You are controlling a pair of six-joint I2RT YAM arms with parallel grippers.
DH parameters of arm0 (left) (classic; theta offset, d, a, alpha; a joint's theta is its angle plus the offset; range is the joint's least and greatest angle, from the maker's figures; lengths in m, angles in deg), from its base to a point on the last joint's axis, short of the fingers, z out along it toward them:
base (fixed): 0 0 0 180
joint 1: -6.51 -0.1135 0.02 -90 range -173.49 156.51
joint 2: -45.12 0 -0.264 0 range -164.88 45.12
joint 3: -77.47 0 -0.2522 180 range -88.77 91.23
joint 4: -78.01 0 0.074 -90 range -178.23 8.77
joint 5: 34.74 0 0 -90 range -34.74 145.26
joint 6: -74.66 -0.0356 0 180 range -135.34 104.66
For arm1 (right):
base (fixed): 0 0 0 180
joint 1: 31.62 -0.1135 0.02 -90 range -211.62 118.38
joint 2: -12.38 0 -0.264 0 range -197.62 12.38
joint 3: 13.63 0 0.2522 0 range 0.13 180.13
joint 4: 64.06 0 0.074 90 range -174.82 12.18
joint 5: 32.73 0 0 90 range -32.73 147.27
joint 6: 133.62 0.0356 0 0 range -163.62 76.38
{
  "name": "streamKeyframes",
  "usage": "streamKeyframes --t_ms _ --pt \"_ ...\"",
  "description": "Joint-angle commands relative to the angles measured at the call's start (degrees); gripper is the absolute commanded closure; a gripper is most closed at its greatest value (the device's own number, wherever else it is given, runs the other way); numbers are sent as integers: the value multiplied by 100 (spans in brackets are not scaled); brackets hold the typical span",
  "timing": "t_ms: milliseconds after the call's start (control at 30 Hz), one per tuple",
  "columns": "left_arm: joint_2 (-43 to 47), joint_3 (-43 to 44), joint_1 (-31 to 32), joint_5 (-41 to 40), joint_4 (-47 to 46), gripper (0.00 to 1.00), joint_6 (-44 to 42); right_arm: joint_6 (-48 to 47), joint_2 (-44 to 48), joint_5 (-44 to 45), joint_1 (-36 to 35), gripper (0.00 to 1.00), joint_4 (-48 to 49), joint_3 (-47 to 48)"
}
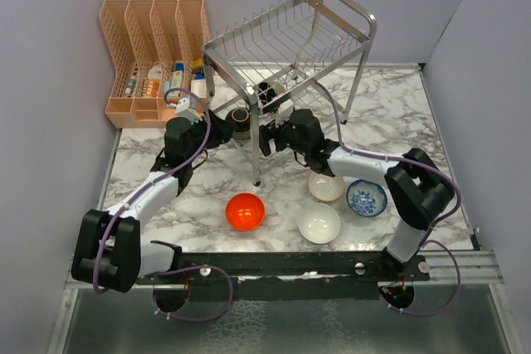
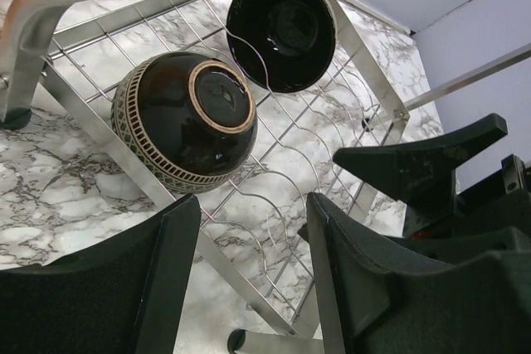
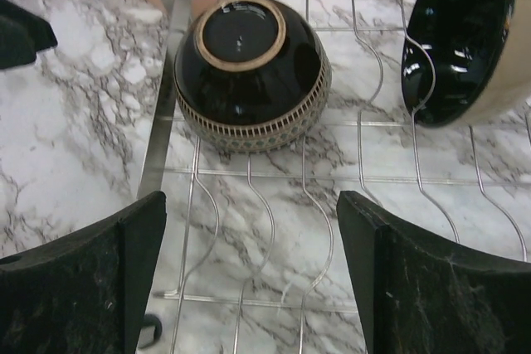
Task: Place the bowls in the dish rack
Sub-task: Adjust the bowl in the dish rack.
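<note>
The steel dish rack (image 1: 332, 7) stands at the back middle. On its lower tier a dark brown bowl with a patterned band (image 1: 240, 122) lies upside down. A second bowl, dark inside and beige outside (image 1: 267, 94), leans on its side between the tines. Both show in the left wrist view (image 2: 187, 118) (image 2: 282, 31) and the right wrist view (image 3: 249, 68) (image 3: 456, 39). My left gripper (image 1: 218, 132) and right gripper (image 1: 275, 137) are open and empty, just in front of the lower tier. On the table lie red-orange (image 1: 246, 210), white (image 1: 319, 223), beige-pink (image 1: 326, 186) and blue-patterned (image 1: 366, 197) bowls.
A peach slotted organiser (image 1: 153, 55) with small bottles stands at the back left. The rack's front leg (image 1: 255, 151) stands between my two grippers. Grey walls close in both sides. The marble table's front edge (image 1: 282, 259) runs by the arm bases.
</note>
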Motion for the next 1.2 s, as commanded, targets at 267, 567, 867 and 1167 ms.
streamKeyframes --t_ms 267,567,867,1167 --pt "587 -127 -132 -311 470 44 -141 456 -1111 -727 -3 16 912 1100" --pt "589 -226 -146 -300 480 44 -93 475 -1650 -616 -3 16 832 1691" --pt "700 -243 -152 -293 587 44 -127 558 -2095 -544 -2 17 671 2057" --pt "748 -270 -157 -289 608 44 -127 576 -2304 105 -3 19 570 2198"
